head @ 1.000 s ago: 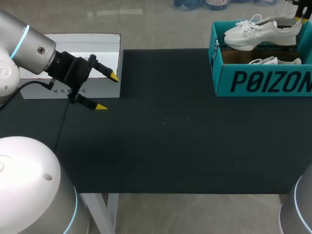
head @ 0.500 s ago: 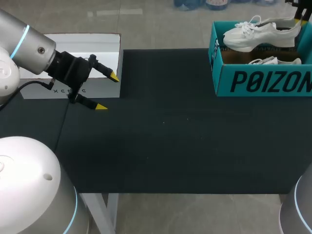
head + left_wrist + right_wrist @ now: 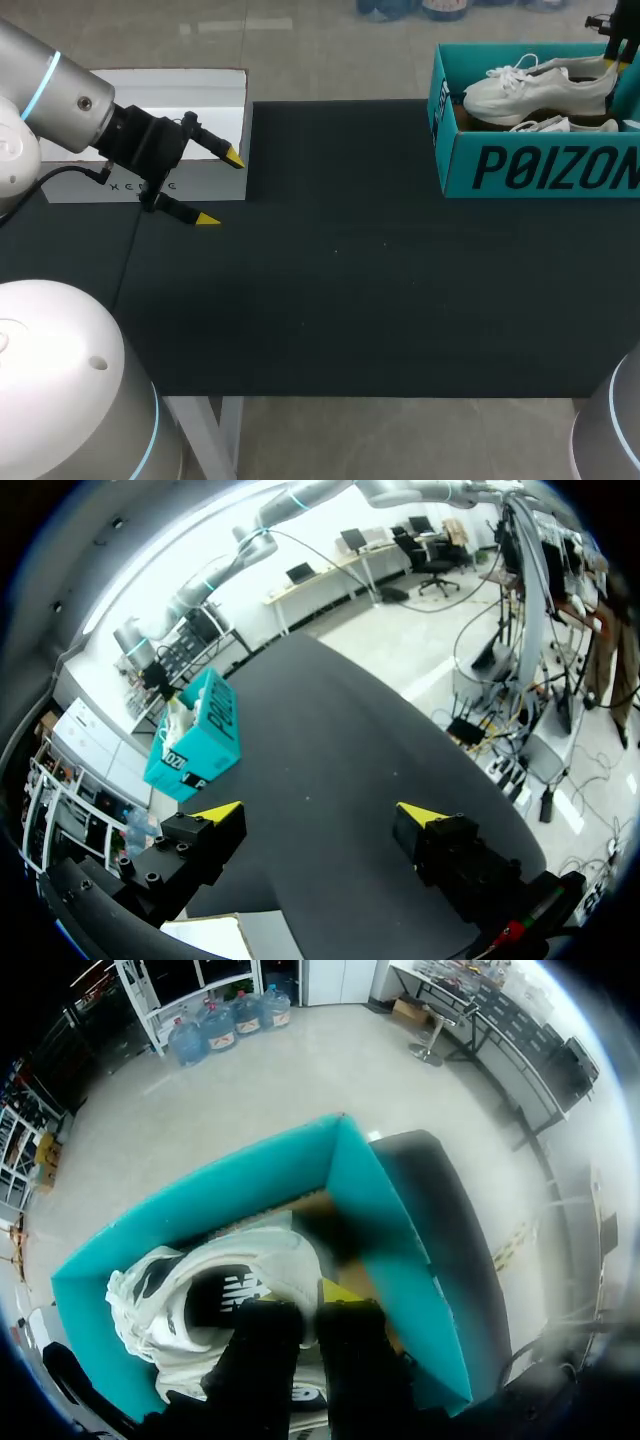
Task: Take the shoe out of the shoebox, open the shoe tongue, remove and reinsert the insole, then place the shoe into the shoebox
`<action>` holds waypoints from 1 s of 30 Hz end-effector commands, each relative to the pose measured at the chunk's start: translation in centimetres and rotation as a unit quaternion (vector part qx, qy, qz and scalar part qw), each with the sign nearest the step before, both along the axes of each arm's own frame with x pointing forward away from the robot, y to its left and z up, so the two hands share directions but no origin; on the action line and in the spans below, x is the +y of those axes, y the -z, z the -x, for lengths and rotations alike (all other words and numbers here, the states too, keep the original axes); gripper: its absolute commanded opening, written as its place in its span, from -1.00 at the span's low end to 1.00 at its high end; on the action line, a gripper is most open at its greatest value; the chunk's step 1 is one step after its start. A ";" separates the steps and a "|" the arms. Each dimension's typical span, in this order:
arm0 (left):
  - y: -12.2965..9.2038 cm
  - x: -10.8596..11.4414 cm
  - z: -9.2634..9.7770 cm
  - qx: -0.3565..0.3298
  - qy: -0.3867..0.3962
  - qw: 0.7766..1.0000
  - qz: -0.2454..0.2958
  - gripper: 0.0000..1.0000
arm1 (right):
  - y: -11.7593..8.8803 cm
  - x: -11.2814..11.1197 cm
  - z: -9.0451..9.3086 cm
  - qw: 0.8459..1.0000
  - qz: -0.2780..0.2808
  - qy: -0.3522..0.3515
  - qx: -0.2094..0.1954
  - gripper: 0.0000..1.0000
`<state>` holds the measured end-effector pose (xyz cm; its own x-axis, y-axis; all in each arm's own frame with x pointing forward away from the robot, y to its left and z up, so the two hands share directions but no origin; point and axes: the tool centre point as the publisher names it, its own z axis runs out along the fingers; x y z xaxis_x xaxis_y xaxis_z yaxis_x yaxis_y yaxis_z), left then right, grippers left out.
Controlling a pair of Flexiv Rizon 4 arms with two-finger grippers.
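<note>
Your R tool [image 3: 308, 1305] grips the shoe [image 3: 535, 85] by its heel, partly above the shoebox [image 3: 540, 165], lowering it in; L tool [image 3: 221, 189] hangs open, well apart from the shoebox.

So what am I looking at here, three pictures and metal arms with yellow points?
It is one robot with two arms at a black table. The head view looks down from above; the other two come from cameras on each wrist. The left gripper, two yellow-tipped fingers, hangs open and empty near a white box. The right gripper pinches the heel of a white shoe at the top of a teal shoebox, where a second shoe lies.
</note>
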<state>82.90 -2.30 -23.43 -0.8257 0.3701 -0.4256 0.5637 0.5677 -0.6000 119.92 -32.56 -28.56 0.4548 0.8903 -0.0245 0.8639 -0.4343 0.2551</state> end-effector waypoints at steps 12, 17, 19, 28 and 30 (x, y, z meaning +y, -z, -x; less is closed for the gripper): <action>0.0 0.0 0.0 0.000 0.000 1.000 -0.002 1.00 | 5.3 -1.0 -1.5 0.999 -0.016 0.013 0.040 -1.00; 0.0 0.0 0.0 0.000 0.000 1.000 -0.002 1.00 | 6.0 -1.0 -1.1 0.999 -0.017 0.014 0.045 -1.00; 0.0 0.0 0.0 0.000 0.000 1.000 -0.002 1.00 | 6.0 -1.1 -1.0 0.999 -0.014 0.017 0.046 -1.00; 0.0 0.0 0.0 0.000 0.000 1.000 -0.002 1.00 | 3.1 -1.3 -0.2 0.999 -0.017 0.035 0.029 1.00; 0.0 0.0 0.0 0.000 0.000 1.000 -0.002 1.00 | 2.1 -1.1 0.0 0.999 -0.018 0.033 0.024 1.00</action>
<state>82.90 -2.30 -23.43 -0.8257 0.3702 -0.4256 0.5638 0.5676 -0.6000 121.19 -33.93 -32.29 0.5122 0.8587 -0.0190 0.8456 -0.5003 0.1861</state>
